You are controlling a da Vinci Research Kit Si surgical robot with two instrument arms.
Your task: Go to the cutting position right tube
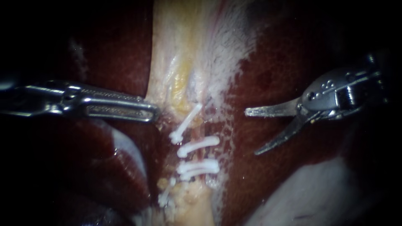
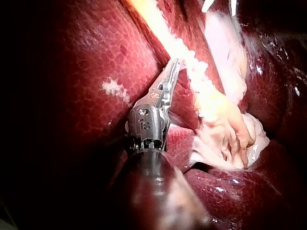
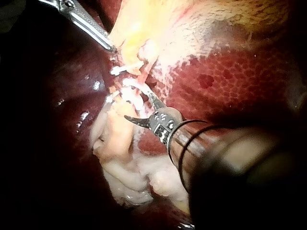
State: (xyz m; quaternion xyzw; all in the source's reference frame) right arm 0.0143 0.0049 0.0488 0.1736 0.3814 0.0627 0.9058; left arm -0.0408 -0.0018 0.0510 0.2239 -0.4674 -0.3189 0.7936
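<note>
The pale yellow gallbladder [image 1: 184, 42] runs down the middle of the endoscope view and narrows to a clipped stalk. Several white clips [image 1: 197, 146] lie across the tubes there, and a short reddish stretch of tube [image 1: 202, 157] shows between the two middle clips. My left instrument [image 1: 155, 113] comes in level from the left, its jaws shut on the gallbladder's edge just above the clips. My right instrument [image 1: 252, 132] has two curved blades standing open, to the right of the clips and apart from them. In the right wrist view its open blades [image 3: 136, 104] hang close beside the clips [image 3: 125, 84].
Dark red liver [image 1: 284, 62] lies on both sides of the stalk. A pale fold of tissue [image 1: 314, 192] sits below my right instrument. Ahead of my right instrument in its wrist view, my left instrument [image 3: 111, 48] holds the yellow tissue. Whitish loose tissue [image 2: 225, 139] lies beside my left instrument [image 2: 176, 62].
</note>
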